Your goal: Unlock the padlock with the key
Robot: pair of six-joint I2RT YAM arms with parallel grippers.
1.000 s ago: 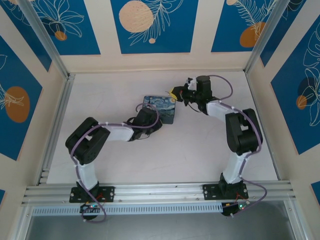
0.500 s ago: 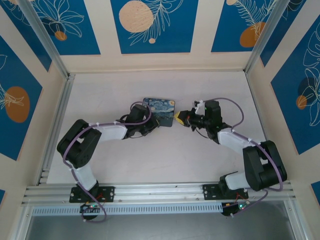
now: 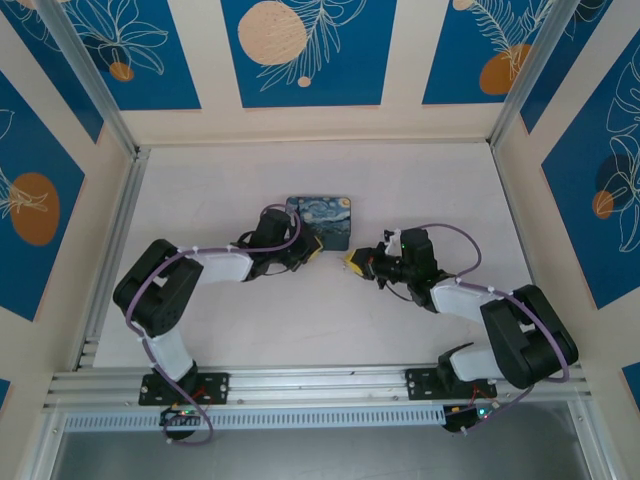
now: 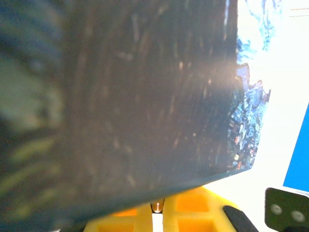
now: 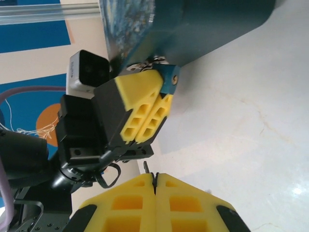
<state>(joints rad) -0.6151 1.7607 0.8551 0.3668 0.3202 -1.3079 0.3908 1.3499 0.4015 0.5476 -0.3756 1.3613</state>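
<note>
Blue padlock (image 5: pixel 169 80): clamped between the closed jaws of the left gripper (image 5: pixel 163 95), just beside the middle of the front side of the painted tin (image 5: pixel 212 24).
Key (image 5: pixel 153 173): thin grey sliver pinched in the closed right gripper (image 5: pixel 155 182), near the padlock but apart from it.

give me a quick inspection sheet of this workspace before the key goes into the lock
surface: pale tabletop, smooth
job's things: padlock pinched at the fingertips of the left gripper, shackle end toward the tin; key a thin sliver poking from the right gripper
clutter: painted tin lying flat just behind the two grippers
grippers: left shut on the padlock; right shut on the key; tips face each other, apart
cables: purple cable looped along the arms, none across the lock
surroundings: blue-and-cream wall panels on three sides; aluminium rail at the near edge
</note>
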